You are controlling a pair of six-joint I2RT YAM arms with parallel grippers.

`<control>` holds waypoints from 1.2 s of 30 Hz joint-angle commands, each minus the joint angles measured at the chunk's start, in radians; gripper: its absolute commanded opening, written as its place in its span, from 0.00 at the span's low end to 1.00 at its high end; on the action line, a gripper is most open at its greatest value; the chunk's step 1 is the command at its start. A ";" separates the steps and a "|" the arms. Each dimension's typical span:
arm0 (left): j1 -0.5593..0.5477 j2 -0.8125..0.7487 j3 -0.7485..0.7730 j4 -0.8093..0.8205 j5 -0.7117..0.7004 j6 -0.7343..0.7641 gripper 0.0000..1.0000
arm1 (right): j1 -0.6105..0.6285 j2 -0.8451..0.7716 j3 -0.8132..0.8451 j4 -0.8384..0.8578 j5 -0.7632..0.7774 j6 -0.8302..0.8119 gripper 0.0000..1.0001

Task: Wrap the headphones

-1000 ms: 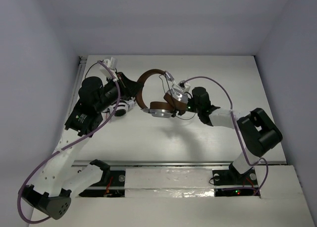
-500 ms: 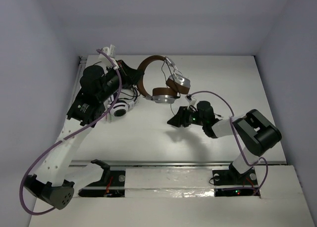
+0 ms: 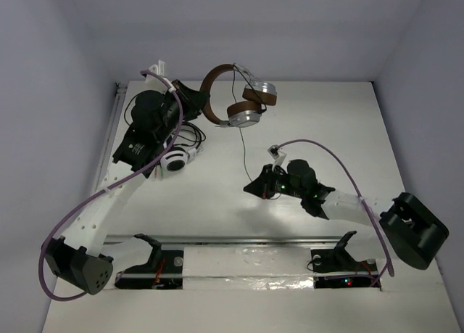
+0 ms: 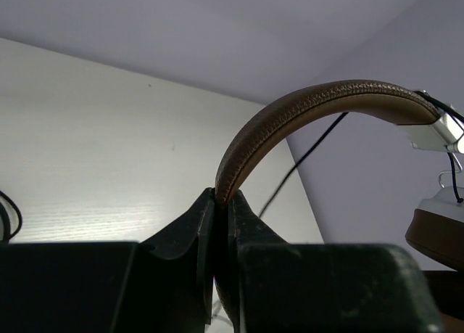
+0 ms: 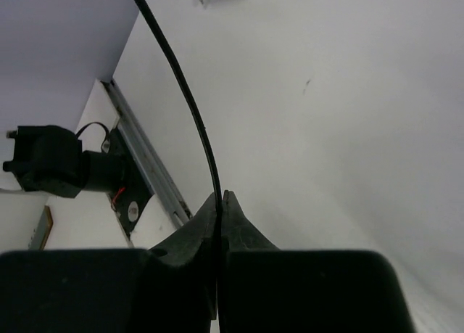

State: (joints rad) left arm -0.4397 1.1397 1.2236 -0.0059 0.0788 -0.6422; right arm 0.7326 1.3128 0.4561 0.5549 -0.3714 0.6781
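White wood-grain surface point(image 3: 348, 122) fills a booth of pale grey-lilac walls point(image 3: 254, 28), with a metal rail point(image 3: 239, 240) running along its near edge, just ahead of the two arm bases.

Toward the far left corner, the left gripper point(image 3: 197, 107) is clamped tight on the stitched brown headband of the silver-cupped over-ear headphones point(image 3: 239, 104), holding them up close to the back wall. In the left wrist view the band is wedged between the black fingertips and arches up and away to the right. The two cups hang at the band's right end.

A thin dark cable point(image 3: 243, 150) drops from the cups toward the middle of the surface, where the right gripper point(image 3: 252, 188) is pinched shut on it. In the right wrist view the cable runs up and away from between the closed tips.

Just beside the left arm lie a loose black looped wire point(image 3: 192, 137) and a white round object point(image 3: 176, 161). A thick purple cable point(image 3: 319, 144) arcs over the right arm.

One second ago the headphones hung lower, nearer the middle of the surface, with the right gripper close beside the cups. Since then the left arm has carried them toward the back wall, and the right gripper has drawn back toward the near edge and closed on the cable.
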 commanded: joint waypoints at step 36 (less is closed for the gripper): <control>-0.197 -0.061 -0.377 -0.095 -0.617 0.079 0.00 | 0.353 -0.146 0.866 -1.168 0.644 -0.370 0.00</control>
State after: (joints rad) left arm -0.6090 1.1244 0.8310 -0.1501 -0.5537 -0.5468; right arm 1.0752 1.1469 1.2640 -0.6144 0.2005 0.3622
